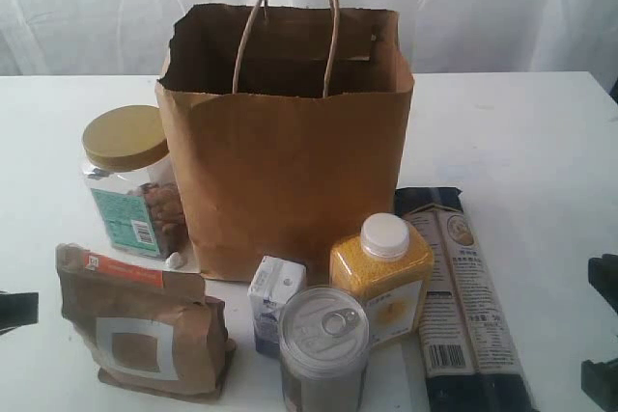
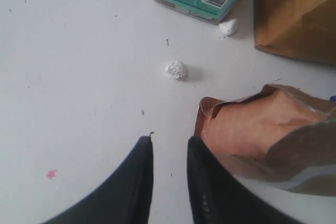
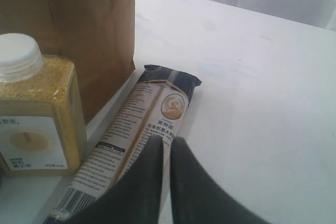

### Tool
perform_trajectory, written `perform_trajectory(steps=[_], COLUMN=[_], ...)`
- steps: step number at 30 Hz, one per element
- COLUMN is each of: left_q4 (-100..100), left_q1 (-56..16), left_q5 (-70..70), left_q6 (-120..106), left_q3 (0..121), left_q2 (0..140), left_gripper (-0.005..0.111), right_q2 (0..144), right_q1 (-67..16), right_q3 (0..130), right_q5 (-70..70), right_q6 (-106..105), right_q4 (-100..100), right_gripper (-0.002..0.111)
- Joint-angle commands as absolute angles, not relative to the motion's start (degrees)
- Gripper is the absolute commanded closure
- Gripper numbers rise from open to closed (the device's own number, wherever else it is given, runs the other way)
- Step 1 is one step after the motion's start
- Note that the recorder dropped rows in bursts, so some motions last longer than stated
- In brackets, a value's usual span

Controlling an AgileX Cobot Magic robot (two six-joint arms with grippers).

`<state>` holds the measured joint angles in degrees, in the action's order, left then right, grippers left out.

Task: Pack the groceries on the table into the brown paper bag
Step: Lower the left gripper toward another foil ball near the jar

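Pull-tab can [image 1: 323,344]; barcoded teal-labelled nut jar [image 1: 130,190]

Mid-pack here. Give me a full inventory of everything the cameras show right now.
brown paper bag: 1, kraft brown, upright mid-table, top open
nut jar: 1, clear with tan lid, left of the bag
kraft pouch: 1, brown, front left
carton: 1, white-blue, in front of the bag
can: 1, silver pull-tab, front centre
bottle: 1, yellow with white cap, right of the carton
pasta pack: 1, dark, lying flat right of the bottle
white lumps: 2, white, on the table near jar and pouch
table: 1, white, under everything
curtain: 1, white, behind the table
left gripper: 1, black, slightly open, empty, beside the pouch
right gripper: 1, black, shut, empty, facing the pasta pack
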<state>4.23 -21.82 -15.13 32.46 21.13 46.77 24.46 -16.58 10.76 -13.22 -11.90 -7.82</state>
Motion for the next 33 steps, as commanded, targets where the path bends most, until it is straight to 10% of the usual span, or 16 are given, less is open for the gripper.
perform_trajectory(steps=[1,8,15,33], left_q4=[4.34,2.16,-3.0,-1.99], left_q1=[-21.86,-21.86,-19.35,-12.23], left_q5=[-14.27,-9.24,-4.52,-1.4], left_q6=[34.34,35.34,34.59,26.73], left_q3=[20.41,18.89,17.98,28.68], left_q2=[46.25,46.14,54.93,77.8], left_gripper=[0.077,0.073,0.027,0.032], right_q2=[24.11,24.11,24.11,24.11], right_q1=[-16.48,-16.48,-16.48,-16.48], right_q3=[10.54,10.54,10.54,10.54], right_q5=[-13.0,-13.0,-13.0,-13.0], right_q6=[-11.75,-11.75,-11.75,-11.75], right_q4=[-7.68,-7.68,-7.68,-7.68], right_gripper=[0.103,0.103,0.103,0.103])
